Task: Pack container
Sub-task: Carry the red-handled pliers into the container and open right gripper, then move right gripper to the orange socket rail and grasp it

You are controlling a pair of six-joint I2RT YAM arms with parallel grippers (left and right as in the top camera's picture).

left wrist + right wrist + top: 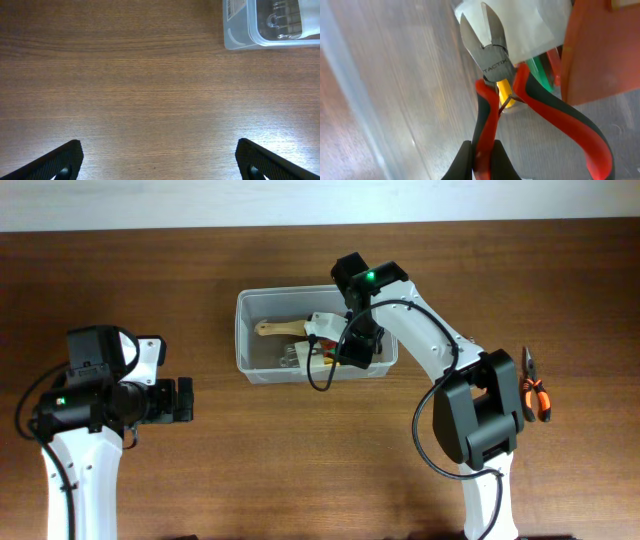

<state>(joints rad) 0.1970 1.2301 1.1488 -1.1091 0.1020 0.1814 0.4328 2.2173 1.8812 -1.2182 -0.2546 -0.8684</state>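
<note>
The clear plastic container (243,330) stands at the middle of the table, and its corner shows at the top right of the left wrist view (237,30). My right gripper (352,355) reaches down inside it, shut on one handle of red-and-black side cutters (492,60). The fingers (482,160) pinch that handle while the other handle splays to the right. The cutter's jaws point at a white item (530,25) in the tub. My left gripper (185,400) hovers over bare wood to the left of the tub, open wide and holding nothing (159,150).
A wooden-handled tool (280,329) and small metal parts (280,20) lie in the tub. An orange object (600,45) sits close to the right of the cutters. Orange-handled pliers (535,388) lie on the table at the far right.
</note>
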